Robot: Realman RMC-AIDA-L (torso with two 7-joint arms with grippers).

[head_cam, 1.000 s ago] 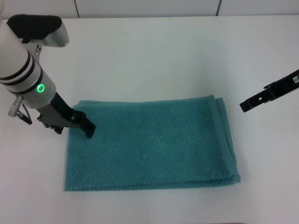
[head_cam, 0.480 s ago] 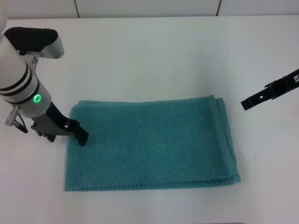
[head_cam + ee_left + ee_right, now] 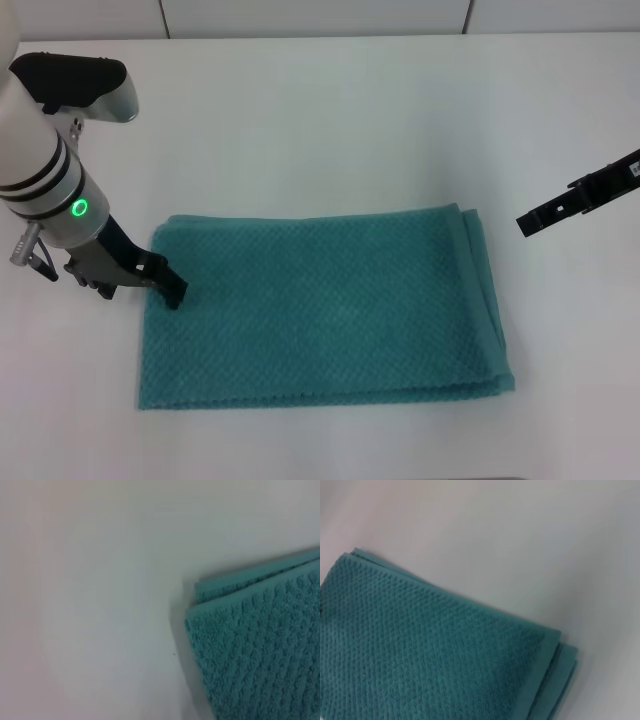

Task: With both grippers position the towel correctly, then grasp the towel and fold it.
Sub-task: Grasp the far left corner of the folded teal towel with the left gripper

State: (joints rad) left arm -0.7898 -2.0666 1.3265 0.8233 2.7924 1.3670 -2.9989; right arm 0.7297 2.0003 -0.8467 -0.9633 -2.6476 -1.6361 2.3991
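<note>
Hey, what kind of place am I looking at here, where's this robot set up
Probably a lab or test bench, not a home: a bare white table, one folded teal towel laid flat, and the left tool at its edge.

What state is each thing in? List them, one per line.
Towel: lying flat on the table, folded in layers, edges stacked along its right side.
Left claw: down at the towel's far-left corner, tip on the cloth near its left edge.
Right claw: off to the right of the towel, clear of it, holding nothing.
Table: white, bearing the towel.
</note>
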